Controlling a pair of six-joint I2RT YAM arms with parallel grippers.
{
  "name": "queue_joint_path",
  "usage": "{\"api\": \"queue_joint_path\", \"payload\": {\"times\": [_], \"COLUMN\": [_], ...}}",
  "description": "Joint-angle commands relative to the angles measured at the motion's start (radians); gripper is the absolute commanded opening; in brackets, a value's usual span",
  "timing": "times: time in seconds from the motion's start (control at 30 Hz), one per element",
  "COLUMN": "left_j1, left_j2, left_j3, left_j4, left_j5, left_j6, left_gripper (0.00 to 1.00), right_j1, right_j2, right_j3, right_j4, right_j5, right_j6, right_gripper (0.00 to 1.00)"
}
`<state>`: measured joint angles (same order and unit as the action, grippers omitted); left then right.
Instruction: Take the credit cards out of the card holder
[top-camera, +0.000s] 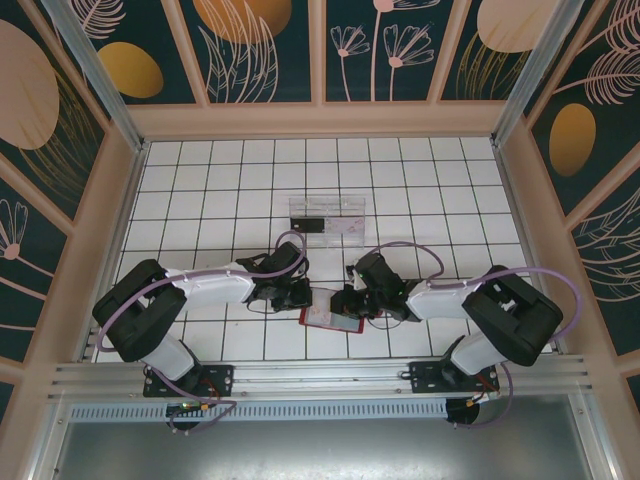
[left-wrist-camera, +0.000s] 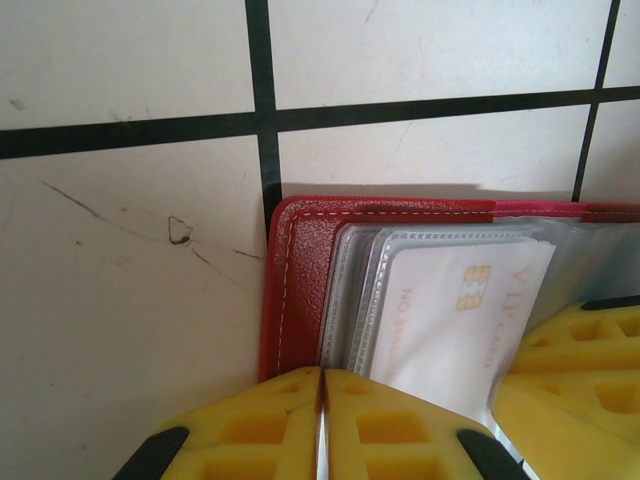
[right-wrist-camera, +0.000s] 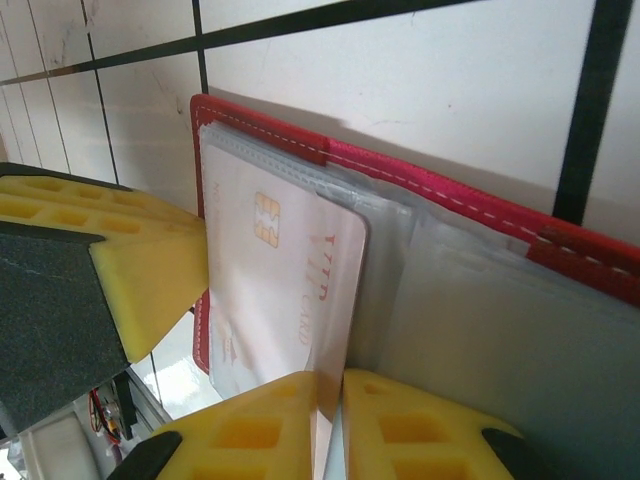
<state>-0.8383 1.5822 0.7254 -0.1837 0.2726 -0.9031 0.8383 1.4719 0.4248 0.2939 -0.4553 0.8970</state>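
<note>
Your left pincer is pressed together at the near edge of the card holder, its yellow pads meeting where the red cover ends. Only a hairline shows between the pads, and you cannot tell whether a sleeve is caught in it.

Your right pincer is all but closed, pinching the lower edge of the pale credit card. The card bears a gold chip and the words VIP CARD. It stands partly out of the clear sleeves and runs down into the narrow gap between the pads.

The card holder lies open on the white tiled bench, just in front of the arm bases and between the two pincers, which come at it from opposite sides and stand close together.

Farther back, well apart from the holder, a dark card lies at the left end of the clear tray.
</note>
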Motion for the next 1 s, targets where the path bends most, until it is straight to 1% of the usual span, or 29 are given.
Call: {"api": "queue_joint_path", "payload": {"times": [0.0, 0.23, 0.37, 0.73, 0.87, 0.97], "left_j1": [-0.021, -0.024, -0.027, -0.032, -0.033, -0.033], "left_j2": [0.030, 0.030, 0.029, 0.033, 0.032, 0.035], "left_j3": [-0.011, -0.012, -0.015, -0.006, -0.008, -0.007], "left_j4": [-0.001, 0.001, 0.006, 0.009, -0.001, -0.006], "left_j5": [0.016, 0.017, 0.020, 0.025, 0.020, 0.016], "left_j6": [-0.016, -0.018, -0.020, -0.026, -0.025, -0.020], "left_gripper": [0.11, 0.11, 0.11, 0.11, 0.11, 0.11], "right_j1": [0.004, -0.013, -0.030, -0.033, -0.033, -0.036], "right_j2": [0.007, -0.077, -0.111, -0.001, -0.020, -0.051], "right_j3": [-0.009, -0.024, -0.045, -0.040, -0.048, -0.048], "right_j4": [0.088, 0.080, 0.117, 0.211, 0.185, 0.136], "right_j5": [-0.031, -0.031, -0.046, -0.091, -0.077, -0.068], "right_j6": [0.005, 0.000, 0.016, 0.038, 0.034, 0.015], "right_gripper": [0.16, 0.14, 0.14, 0.14, 0.13, 0.15]}}
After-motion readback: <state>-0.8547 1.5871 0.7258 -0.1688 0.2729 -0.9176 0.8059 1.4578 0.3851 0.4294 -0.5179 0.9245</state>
